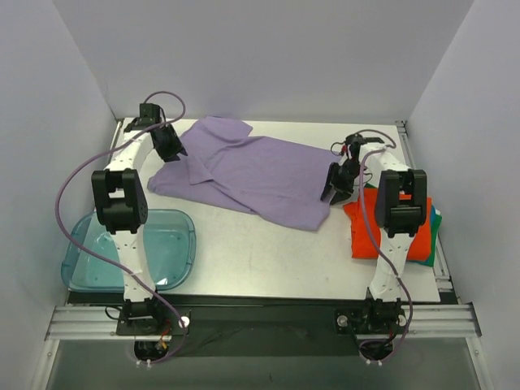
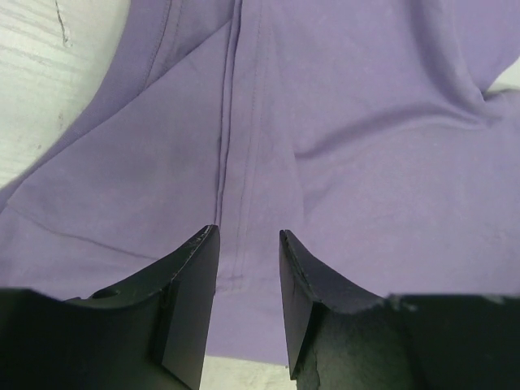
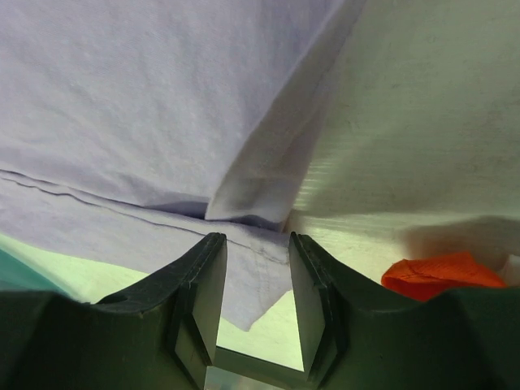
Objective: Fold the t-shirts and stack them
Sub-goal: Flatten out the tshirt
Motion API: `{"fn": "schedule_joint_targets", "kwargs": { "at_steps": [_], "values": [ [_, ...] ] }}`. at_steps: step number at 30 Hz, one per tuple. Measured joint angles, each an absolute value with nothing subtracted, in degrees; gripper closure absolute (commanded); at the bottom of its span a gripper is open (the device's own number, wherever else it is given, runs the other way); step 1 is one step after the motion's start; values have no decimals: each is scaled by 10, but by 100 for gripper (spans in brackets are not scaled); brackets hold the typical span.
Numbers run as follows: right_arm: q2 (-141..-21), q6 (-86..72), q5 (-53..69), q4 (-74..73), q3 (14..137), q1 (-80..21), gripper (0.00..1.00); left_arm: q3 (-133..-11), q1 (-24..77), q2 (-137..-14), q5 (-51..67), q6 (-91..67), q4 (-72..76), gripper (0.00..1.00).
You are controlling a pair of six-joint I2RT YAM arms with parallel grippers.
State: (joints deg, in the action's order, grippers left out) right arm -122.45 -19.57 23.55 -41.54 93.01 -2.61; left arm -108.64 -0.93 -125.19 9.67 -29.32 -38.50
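Top external view showed the purple shirt spread over the far table, and the orange shirt folded at right on a green shirt. The left gripper hung half-open over the purple shirt's left end, holding nothing. The right gripper stood half-open astride its right hem.

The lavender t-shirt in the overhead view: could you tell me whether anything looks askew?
Yes: the lavender t-shirt lies diagonally and rumpled, its left part folded unevenly over itself; the orange t-shirt beside it is already folded neatly.
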Motion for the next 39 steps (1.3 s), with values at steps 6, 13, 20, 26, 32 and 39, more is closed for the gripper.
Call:
{"fn": "schedule_joint_targets", "kwargs": {
  "at_steps": [6,13,20,26,32,39],
  "values": [
    [-1225,-188,234,-417,907,-26,64,-1107,-9,-1287,98,-319,-358,54],
    [-1225,-182,236,-416,907,-27,89,-1132,-10,-1301,96,-350,-322,53],
    [-1223,-179,253,-413,894,-27,100,-1171,-16,-1339,77,-365,-288,53],
    [-1212,-182,267,-414,876,-35,100,-1209,-16,-1387,54,-373,-275,52],
    [-1202,-192,280,-413,876,-50,100,-1261,-15,-1438,38,-375,-270,50],
    [-1202,-196,288,-414,876,-58,100,-1294,-14,-1465,31,-384,-271,50]
  ]
}}
